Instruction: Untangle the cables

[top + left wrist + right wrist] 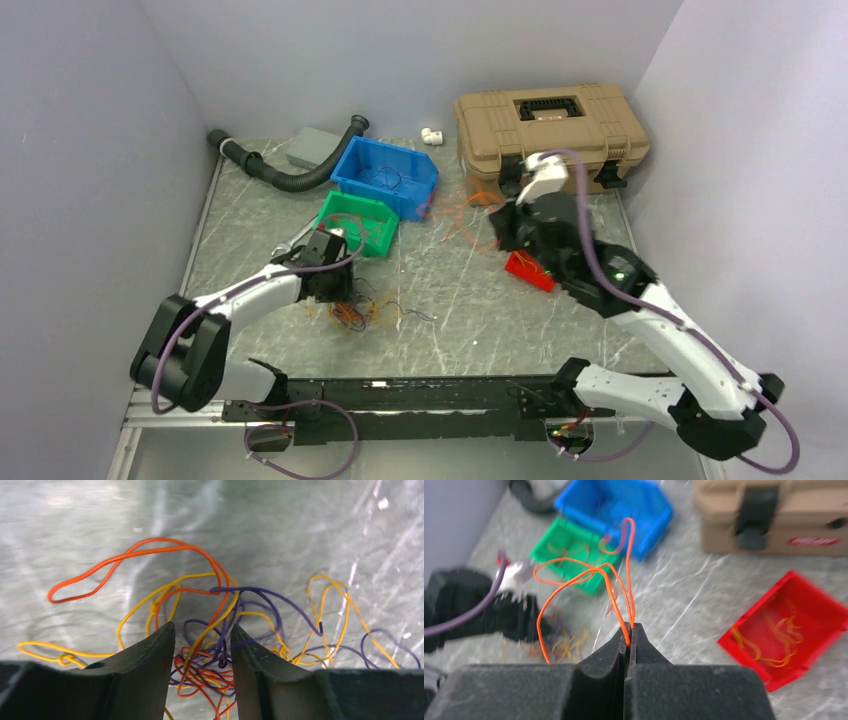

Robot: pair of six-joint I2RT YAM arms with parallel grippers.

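Right wrist view: right gripper (629, 630) jaws pressed together, pinching thin orange wire (574, 577); its loops rise above the fingertips, seen against the green plastic bin (569, 532) and blue plastic bin (651, 530). Red plastic bin (814, 605) to the right holds a few yellow-orange wires (774, 635). Left wrist view: left gripper (202, 630) jaws spread, straddling tangled bunch of orange, yellow and purple wires (200, 672) lying on the marbled grey worktop (300, 530); one long orange loop (125, 560) trails out to the left. Top external view: bunch sits near the green bin, well apart from the tan hard case (550, 125).
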